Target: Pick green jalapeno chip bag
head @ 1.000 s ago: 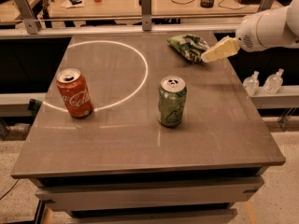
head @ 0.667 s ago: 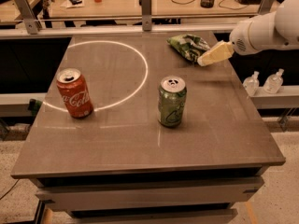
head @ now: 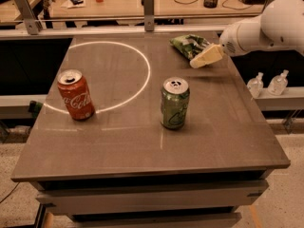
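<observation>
**A:** Two risks, as I see it. The gripper (head: 206, 57) is over the far right part of the table (head: 142, 151). Its cream-coloured tip overlaps the near right edge of the green jalapeno chip bag (head: 186, 45). The bag lies flat on the tabletop, just left of the gripper in this view and a little beyond it.

**B:** Has it got hold of the bag?

**A:** No. This angle does not show whether the gripper is released or clenched, though. It also does not show whether it touches the bag or hangs just above it.

**B:** So what fails?

**A:** First, the bag looks crinkled, glossy and light. If the gripper comes in low from the side, I judge it would shove the bag towards the table's far edge rather than catch it. Second, a bite on only the loose edge of the foil could slip out on the lift.

**B:** And the cans?

**A:** The green soda can (head: 175, 103) stands upright, nearer the camera than the gripper and to its left. The red cola can (head: 76, 95) is far to its left, on the bright ring (head: 149, 72). Both are well apart from it, so a knock seems unlikely unless the arm swings low across the table.
</observation>
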Motion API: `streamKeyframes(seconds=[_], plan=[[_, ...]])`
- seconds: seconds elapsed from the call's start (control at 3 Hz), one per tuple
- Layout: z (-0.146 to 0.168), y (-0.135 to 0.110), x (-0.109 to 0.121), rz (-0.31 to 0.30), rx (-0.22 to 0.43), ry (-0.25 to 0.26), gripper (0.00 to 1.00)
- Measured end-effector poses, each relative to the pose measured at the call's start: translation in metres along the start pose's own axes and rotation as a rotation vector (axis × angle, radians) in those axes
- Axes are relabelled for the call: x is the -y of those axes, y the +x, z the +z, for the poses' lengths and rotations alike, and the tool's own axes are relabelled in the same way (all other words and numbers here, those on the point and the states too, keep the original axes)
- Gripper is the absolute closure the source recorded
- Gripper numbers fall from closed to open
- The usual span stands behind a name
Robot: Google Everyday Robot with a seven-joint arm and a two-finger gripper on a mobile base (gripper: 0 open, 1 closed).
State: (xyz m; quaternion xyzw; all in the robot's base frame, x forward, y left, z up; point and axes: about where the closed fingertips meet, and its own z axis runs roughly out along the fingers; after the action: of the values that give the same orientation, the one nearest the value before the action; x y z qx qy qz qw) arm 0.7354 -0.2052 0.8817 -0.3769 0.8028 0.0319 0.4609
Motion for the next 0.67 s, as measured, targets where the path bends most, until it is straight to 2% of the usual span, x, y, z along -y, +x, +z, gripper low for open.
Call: streamKeyframes(seconds=[0.33, 0.67], plan=[[0.02, 0.005, -0.014, -0.008, -0.015, -0.064, 0.0], [0.031, 0.008, -0.022, -0.014, -0.012, -0.125, 0.18]])
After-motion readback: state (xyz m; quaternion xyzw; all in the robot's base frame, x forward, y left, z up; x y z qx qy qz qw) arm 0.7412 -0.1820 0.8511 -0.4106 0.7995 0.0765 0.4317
